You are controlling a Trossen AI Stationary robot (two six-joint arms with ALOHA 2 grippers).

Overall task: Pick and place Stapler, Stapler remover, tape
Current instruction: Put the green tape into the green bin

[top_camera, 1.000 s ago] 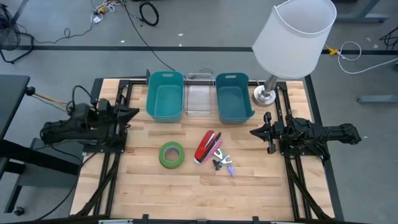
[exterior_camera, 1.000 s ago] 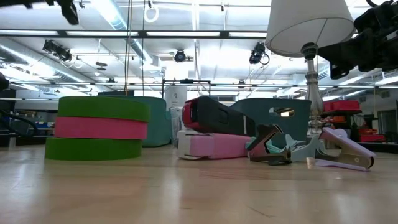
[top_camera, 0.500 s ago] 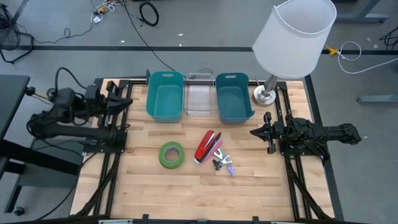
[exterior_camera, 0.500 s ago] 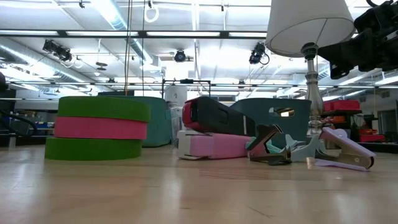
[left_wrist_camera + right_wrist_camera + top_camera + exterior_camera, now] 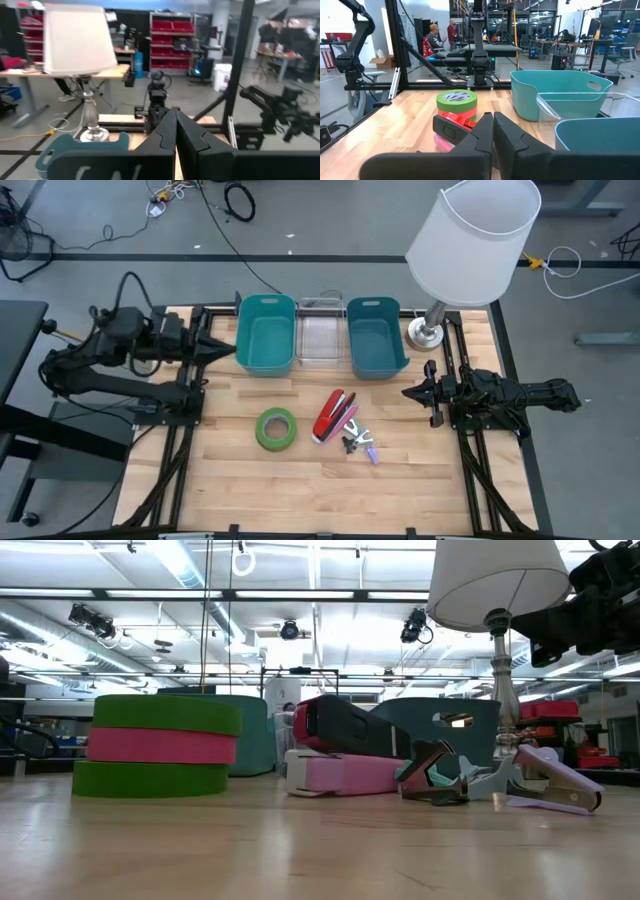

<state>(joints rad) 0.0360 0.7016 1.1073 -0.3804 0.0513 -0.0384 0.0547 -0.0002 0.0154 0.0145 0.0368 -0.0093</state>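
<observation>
- Stapler [image 5: 332,415] lies on the desk [image 5: 300,480]; tape [image 5: 276,428] left of it, stapler remover [image 5: 357,443] just right.
- Left tool [image 5: 225,349], fingers together, far left of the stapler.
- Right tool [image 5: 410,392], fingers together, right of the stapler.

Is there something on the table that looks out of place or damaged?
Nothing stands out. The tape, stapler and staple remover lie intact on the table, apart from the bins. The lamp stands upright.

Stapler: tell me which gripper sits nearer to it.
Right. The right gripper hangs above the table, to the right of the stapler; the left gripper hangs farther off, by the teal bin.
</observation>
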